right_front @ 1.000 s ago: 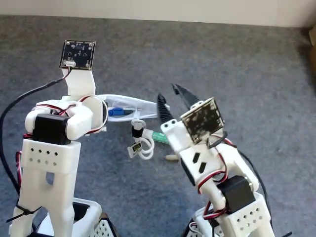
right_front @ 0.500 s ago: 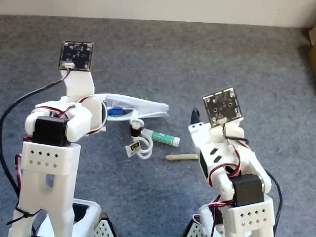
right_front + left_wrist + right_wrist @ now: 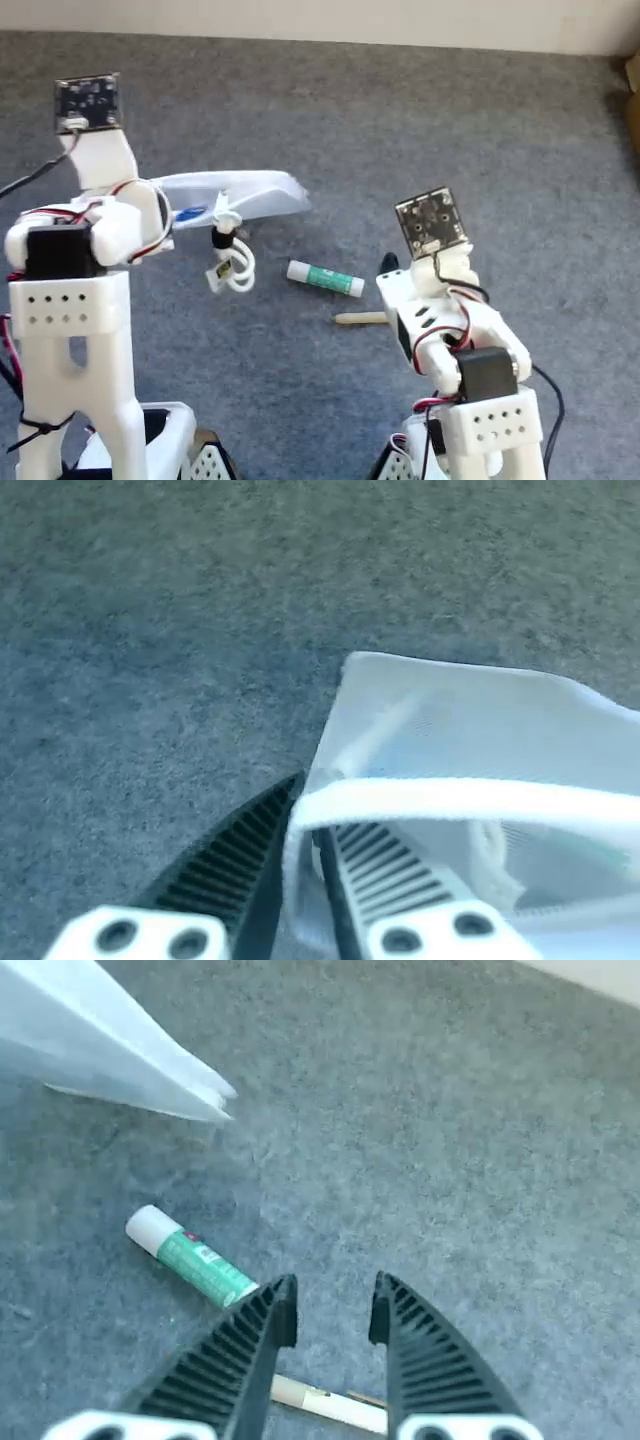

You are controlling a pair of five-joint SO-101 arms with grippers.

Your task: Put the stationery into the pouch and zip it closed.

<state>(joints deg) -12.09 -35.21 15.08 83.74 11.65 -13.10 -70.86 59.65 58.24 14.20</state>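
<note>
My left gripper [image 3: 305, 820] is shut on the edge of the translucent white pouch [image 3: 480, 740]. In the high view the pouch [image 3: 245, 195] lies left of centre with a blue pen [image 3: 190, 213] inside it. A white looped strap [image 3: 232, 265] hangs from its near side. A green glue stick [image 3: 325, 279] with a white cap lies on the carpet right of the pouch. A beige stick [image 3: 360, 318] lies just nearer. My right gripper [image 3: 333, 1305] is open and holds nothing. It hovers over the carpet to the right of the glue stick [image 3: 190, 1257].
Grey carpet [image 3: 480, 130] covers the whole work area, with open floor behind and to the right of the items. The two white arm bases stand at the near edge. A brown object [image 3: 634, 90] sits at the far right edge.
The left arm has dragged the pouch and its strap to the left, off the glue stick. The right arm has drawn back from the pouch toward its base, its jaws as wide as before.
</note>
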